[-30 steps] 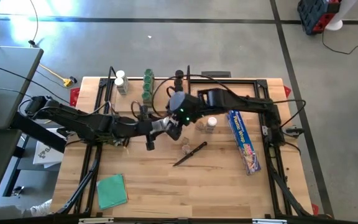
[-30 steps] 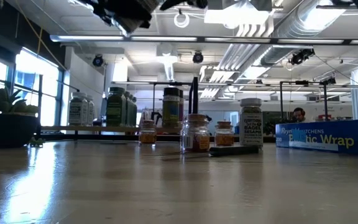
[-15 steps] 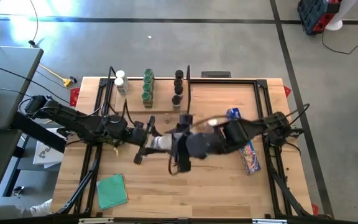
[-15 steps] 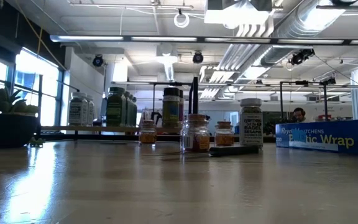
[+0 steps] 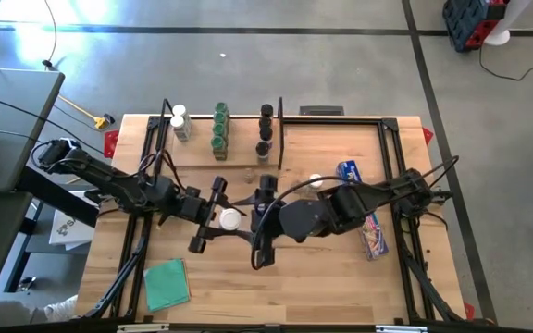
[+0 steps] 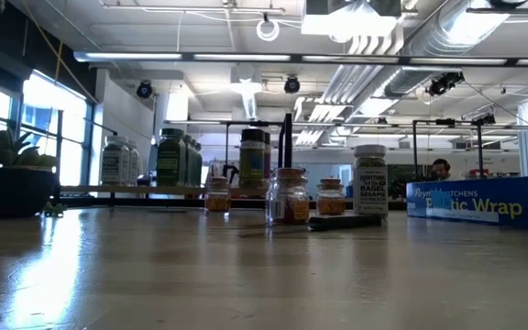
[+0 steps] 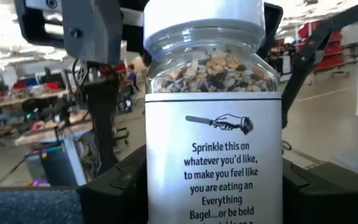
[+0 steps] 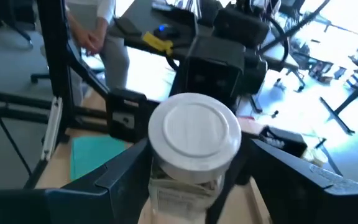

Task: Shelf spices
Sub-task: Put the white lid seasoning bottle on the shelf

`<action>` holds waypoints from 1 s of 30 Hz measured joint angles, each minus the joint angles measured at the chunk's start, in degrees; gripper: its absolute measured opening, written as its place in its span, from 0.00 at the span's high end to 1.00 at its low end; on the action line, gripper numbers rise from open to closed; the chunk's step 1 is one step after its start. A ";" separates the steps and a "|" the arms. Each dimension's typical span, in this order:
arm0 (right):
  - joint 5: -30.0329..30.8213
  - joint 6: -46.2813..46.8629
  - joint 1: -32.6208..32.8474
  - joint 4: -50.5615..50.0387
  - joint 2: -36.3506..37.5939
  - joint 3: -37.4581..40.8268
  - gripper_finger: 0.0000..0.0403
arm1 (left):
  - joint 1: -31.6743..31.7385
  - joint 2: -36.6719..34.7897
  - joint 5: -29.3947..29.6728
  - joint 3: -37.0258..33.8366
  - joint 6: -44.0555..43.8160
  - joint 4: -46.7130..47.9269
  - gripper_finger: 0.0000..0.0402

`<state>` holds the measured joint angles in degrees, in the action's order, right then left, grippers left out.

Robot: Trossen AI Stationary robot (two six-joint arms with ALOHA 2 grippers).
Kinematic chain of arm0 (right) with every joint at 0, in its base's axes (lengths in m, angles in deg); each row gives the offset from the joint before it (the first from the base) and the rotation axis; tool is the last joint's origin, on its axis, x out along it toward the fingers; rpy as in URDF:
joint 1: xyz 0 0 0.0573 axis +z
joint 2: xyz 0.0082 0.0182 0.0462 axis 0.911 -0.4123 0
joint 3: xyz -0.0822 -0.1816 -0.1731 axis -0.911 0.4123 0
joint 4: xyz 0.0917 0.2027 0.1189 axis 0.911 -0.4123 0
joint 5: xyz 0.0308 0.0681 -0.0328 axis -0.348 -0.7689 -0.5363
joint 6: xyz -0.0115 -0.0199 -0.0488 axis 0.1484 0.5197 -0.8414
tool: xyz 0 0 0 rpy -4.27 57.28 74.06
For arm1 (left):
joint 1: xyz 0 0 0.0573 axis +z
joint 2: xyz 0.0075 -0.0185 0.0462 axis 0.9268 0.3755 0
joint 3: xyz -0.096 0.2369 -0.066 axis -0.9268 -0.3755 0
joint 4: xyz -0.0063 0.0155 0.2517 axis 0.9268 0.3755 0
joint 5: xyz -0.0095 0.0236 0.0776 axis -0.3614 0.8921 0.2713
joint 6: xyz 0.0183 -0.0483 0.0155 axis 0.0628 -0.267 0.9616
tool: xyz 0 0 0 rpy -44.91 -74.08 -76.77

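**A jar of bagel seasoning hangs between two claws**

The jar (image 7: 213, 124) is small and round, with a clear wall, a white cap and a paper label. It looks hard and smooth, so it could slip. It is likely light, and the loose seeds inside may shift when it tips. If it is glass, a drop could break it. The best place to hold it is around the label, in the middle. The cap is a poor place, as it might twist.

In the high view the jar sits in the middle of the frame, up off the worktop (image 5: 322, 277). The left claw (image 5: 209, 215) is gripping it by the sides. The right claw (image 5: 263, 222) is right up against it from the other side, and I cannot tell if it has taken hold.

The shelf (image 5: 197, 155) is in the upper middle, with rows of jars (image 5: 219, 129) on it. More jars (image 6: 287, 197) wait on the wood, near a blue box (image 5: 364, 208) and a green cloth (image 5: 167, 282).

The worktop is flat, pale wood. Around it is a grey floor. A person (image 8: 98, 31) stands far behind.
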<state>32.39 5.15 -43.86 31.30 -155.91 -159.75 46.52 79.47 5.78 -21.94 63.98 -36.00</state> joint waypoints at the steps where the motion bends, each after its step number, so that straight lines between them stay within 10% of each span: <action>1: -0.02 -0.15 -0.05 1.12 -0.20 -0.01 0.36 | -0.01 0.17 -0.34 0.00 0.04 -0.63 0.52; 21: -5.06 2.91 -2.77 -0.75 -0.95 0.04 0.55 | -0.93 -1.65 8.03 0.04 -0.01 5.15 0.52; 30: -4.96 6.82 -5.59 -12.62 -2.25 0.19 0.55 | -0.45 -6.91 18.35 0.22 -6.07 20.09 0.19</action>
<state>27.43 11.97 -49.45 18.68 -158.17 -159.56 46.07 72.56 24.13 -21.72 57.91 -15.92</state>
